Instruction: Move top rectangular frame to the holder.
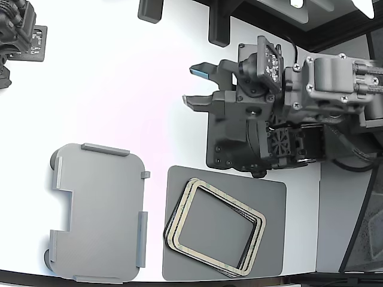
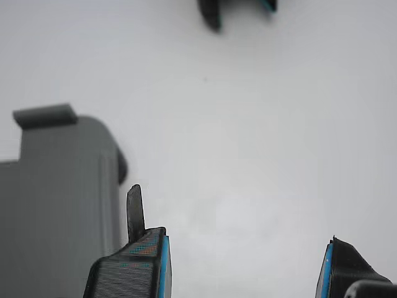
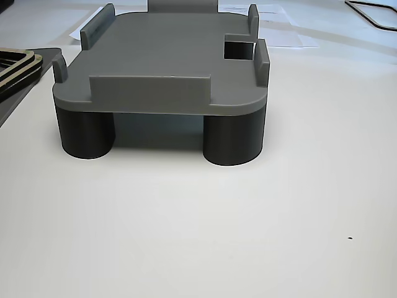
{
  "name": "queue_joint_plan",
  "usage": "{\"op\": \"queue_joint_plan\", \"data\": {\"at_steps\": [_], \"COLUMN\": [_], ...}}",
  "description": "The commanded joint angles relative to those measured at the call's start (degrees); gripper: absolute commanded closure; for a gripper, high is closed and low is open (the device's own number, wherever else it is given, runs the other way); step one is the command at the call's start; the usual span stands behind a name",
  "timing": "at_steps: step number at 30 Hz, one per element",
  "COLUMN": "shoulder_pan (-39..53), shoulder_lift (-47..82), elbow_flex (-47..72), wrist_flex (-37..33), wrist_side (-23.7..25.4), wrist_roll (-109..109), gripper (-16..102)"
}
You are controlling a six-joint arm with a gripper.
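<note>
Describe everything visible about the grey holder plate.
The light grey, matte, plastic-looking rounded-rectangle holder plate lies flat and empty on the white table, at the exterior view's left of the dark grey mat. Raised tabs line its edges, a square notch cuts one side, and it stands on dark round corner feet. Nothing else touches it.

Arm (image 1: 335,89): your dark grey printed housing, silver screws, black cables.
Hand (image 1: 197,86): black ridged fingers (image 2: 133,270), bright blue pads.
</note>
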Motion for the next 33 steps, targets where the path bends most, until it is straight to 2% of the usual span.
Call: {"op": "queue_joint_plan", "data": {"at_steps": [1,5,8,15,18,23,27,33], "shoulder_pan": [10.11,23.03,34.1,48.69,53.96,55.46,55.46,55.28], "shoulder_lift": [-6.33,-14.24,-18.19,-27.16,-28.56,-27.42,-23.12,-20.39], "elbow_flex": [-9.14,-14.06,-15.21,-17.4,-16.0,-13.36,-8.26,-2.55], "wrist_flex": [4.13,11.43,13.8,21.27,22.06,21.8,19.86,17.93], "wrist_side": [4.22,8.17,15.47,15.73,14.77,6.5,2.2,-0.35], "wrist_roll": [7.65,20.83,32.26,51.59,58.36,61.61,62.67,63.63], "gripper": [-14,-14,-14,-14,-14,-14,-14,-14]}}
